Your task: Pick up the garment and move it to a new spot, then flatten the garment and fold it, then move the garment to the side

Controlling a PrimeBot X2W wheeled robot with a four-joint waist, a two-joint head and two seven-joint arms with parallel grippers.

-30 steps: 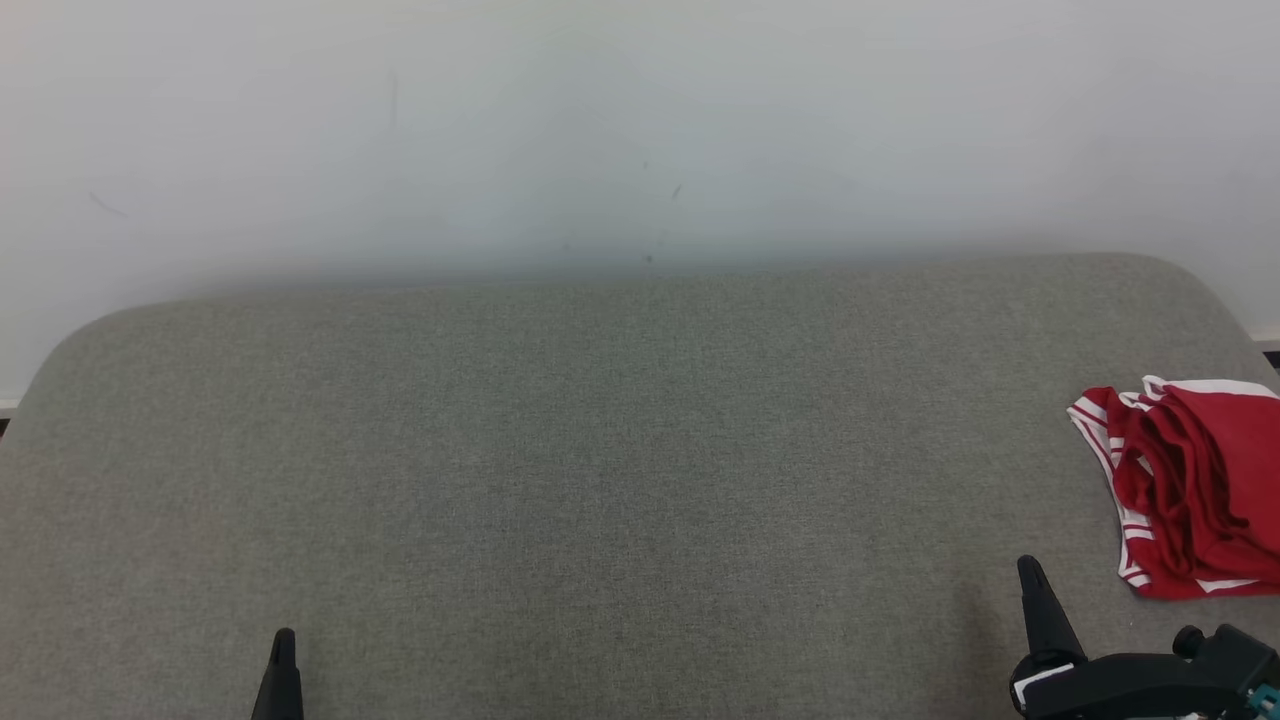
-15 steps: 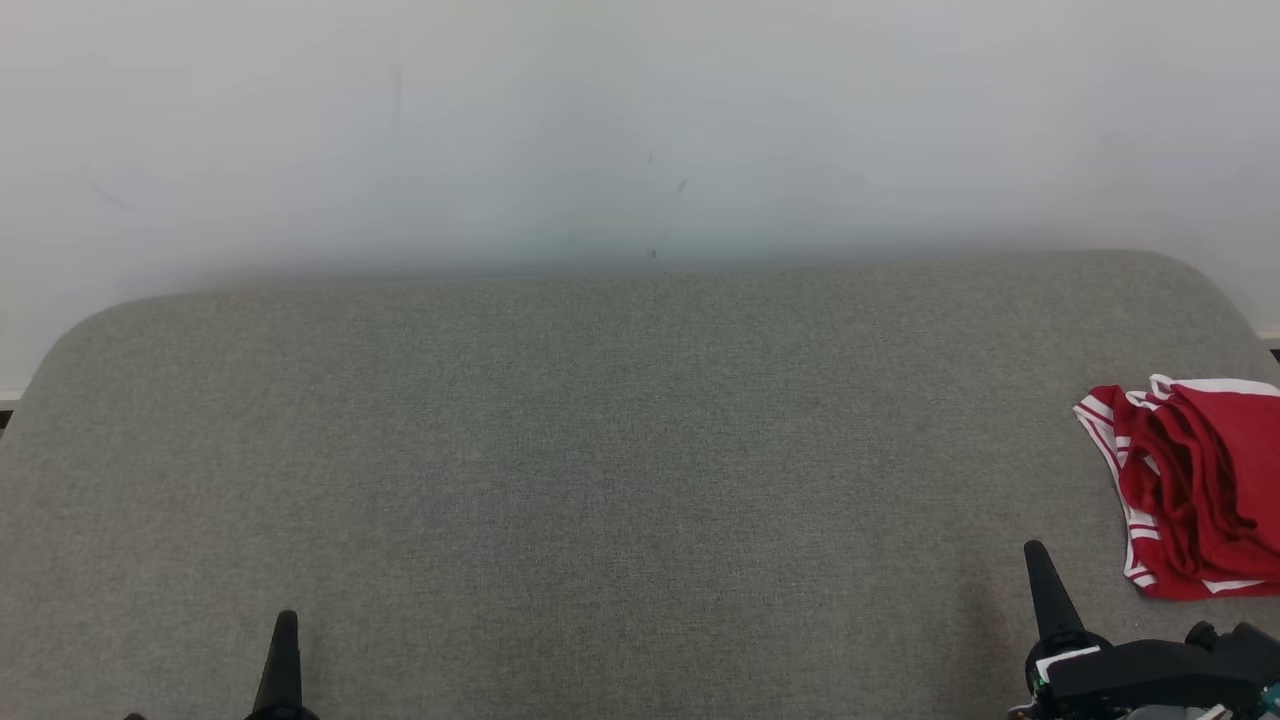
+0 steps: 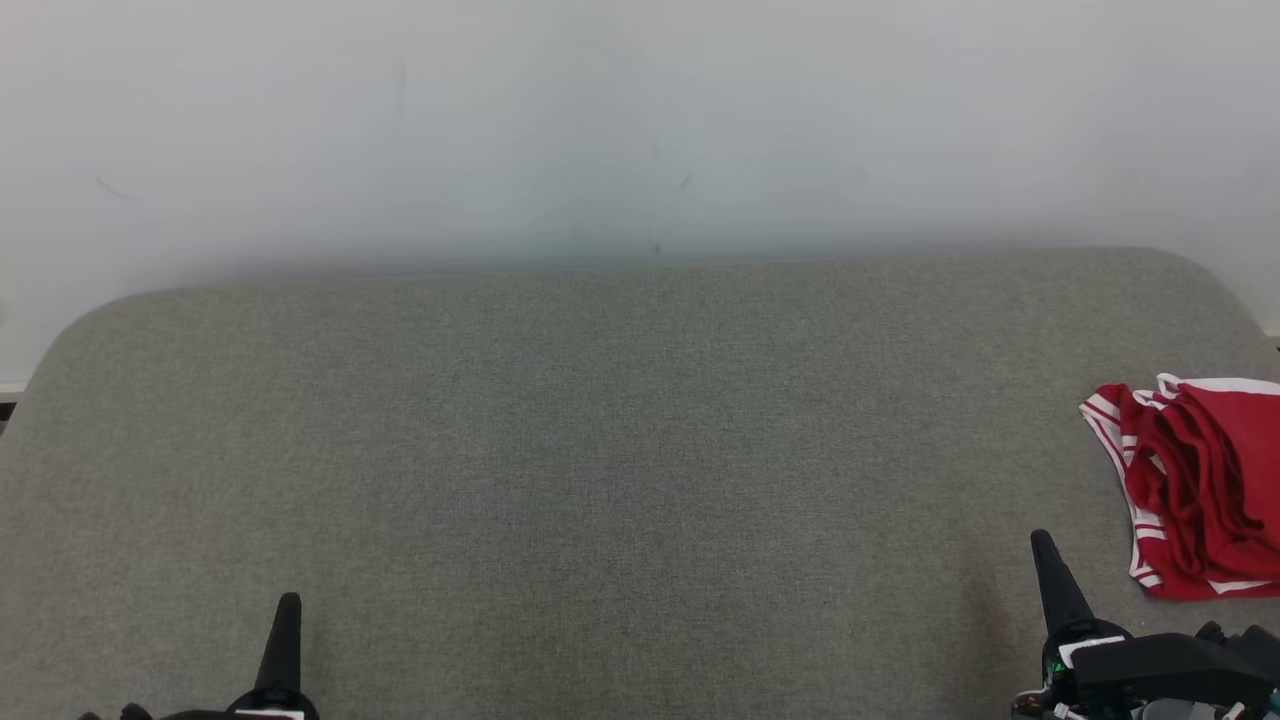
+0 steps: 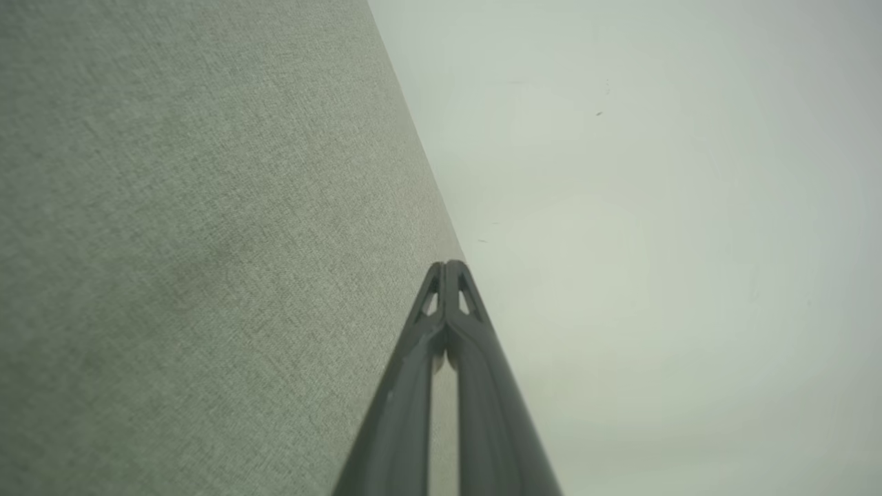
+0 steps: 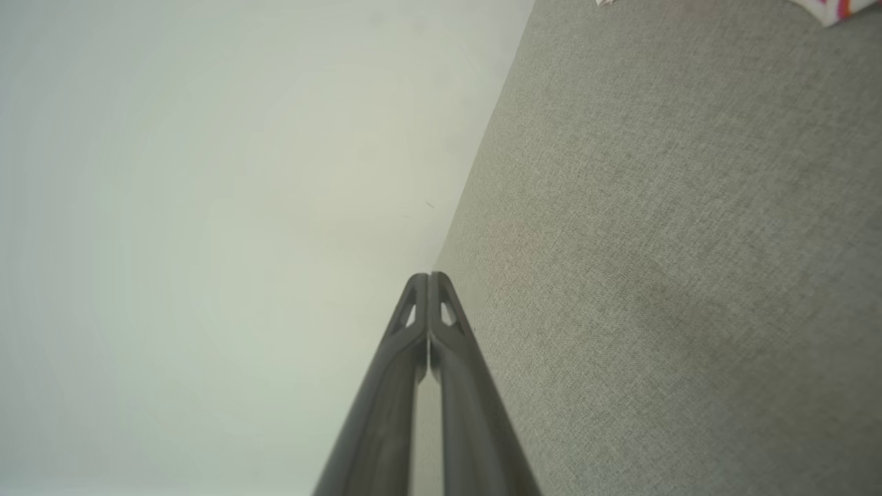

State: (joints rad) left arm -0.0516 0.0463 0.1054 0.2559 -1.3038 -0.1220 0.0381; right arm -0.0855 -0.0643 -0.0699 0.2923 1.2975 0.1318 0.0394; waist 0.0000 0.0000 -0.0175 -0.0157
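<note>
Grippers first: left gripper [image 3: 288, 603] is sitting at the lower left of the head view, its two fingers pressing together into one point and holding nothing. Right gripper [image 3: 1043, 540] is sitting at the lower right, likewise pinched closed and empty. Each wrist view is confirming this, with the fingers meeting at the tip and no cloth between them. Both are pointing toward the wall [image 3: 640, 120] and hovering low over the grey top [image 3: 600, 450]. Neither is touching the garment.

Garment [image 3: 1200, 480], red with white stripes, is lying on the top at its far right side, near the right gripper and beyond it to the right. Part of it is running off the frame edge. It is lying as a compact, layered bundle with rumpled ridges across its upper face. A striped corner is also peeking into the upper right of the right wrist view [image 5: 837, 8].

Progress, as a judgement: the scene is fitting two stages equally. The bundle may be lying crumpled and awaiting pickup, or it may be lying roughly folded and set aside as the task wants. The hidden part and the loose layering are preventing a firmer finding on what is done and what is left
</note>
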